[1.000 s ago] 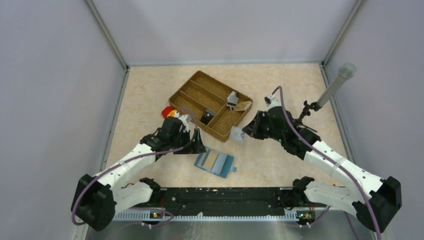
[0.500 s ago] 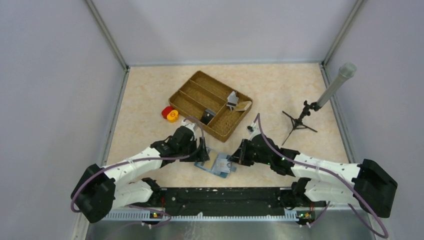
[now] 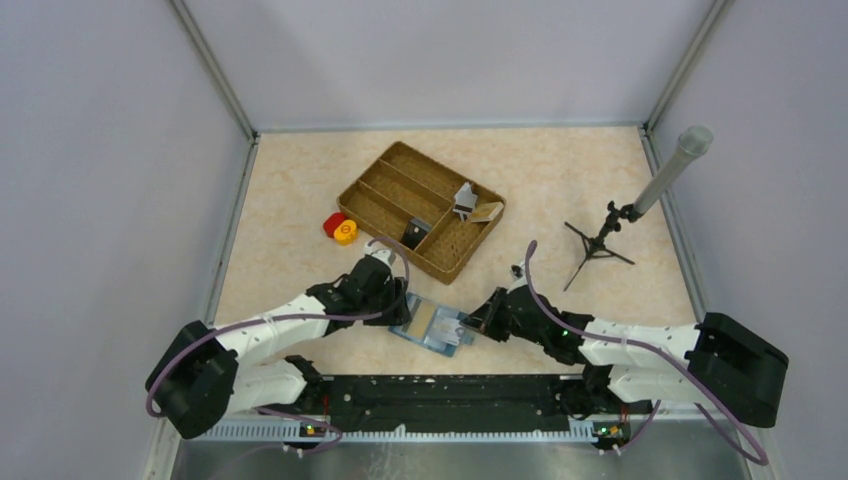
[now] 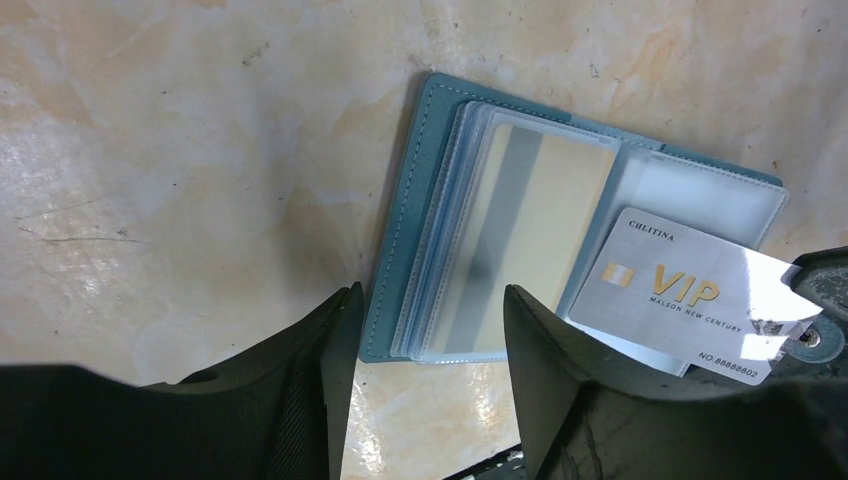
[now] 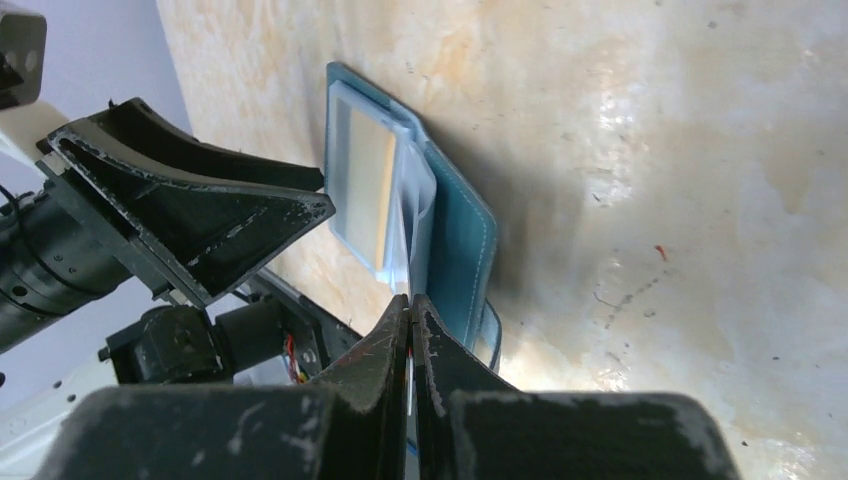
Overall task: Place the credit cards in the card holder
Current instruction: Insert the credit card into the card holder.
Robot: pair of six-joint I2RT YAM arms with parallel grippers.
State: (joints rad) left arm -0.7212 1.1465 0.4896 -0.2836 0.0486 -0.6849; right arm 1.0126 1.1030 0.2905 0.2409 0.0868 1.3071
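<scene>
The teal card holder (image 3: 430,327) lies open on the table, clear sleeves up, with a tan card (image 4: 530,240) inside a sleeve. My right gripper (image 3: 480,322) is shut on a grey VIP credit card (image 4: 690,295), whose far edge rests on the holder's right panel. In the right wrist view that card is edge-on between the shut fingers (image 5: 395,335), next to the card holder (image 5: 455,230). My left gripper (image 4: 430,300) stands open low over the holder's left end, its fingertips on either side of the near left corner. More credit cards (image 3: 470,203) lie in the tray.
A brown woven divided tray (image 3: 385,195) sits behind the holder, with a black item (image 3: 413,237) in one compartment. Red and yellow round pieces (image 3: 340,228) lie to its left. A small tripod with a grey tube (image 3: 610,230) stands at the right.
My right arm came down from the tray's edge with the grey card to the holder's right side. My left gripper slid onto the holder's left end and its jaws narrowed.
</scene>
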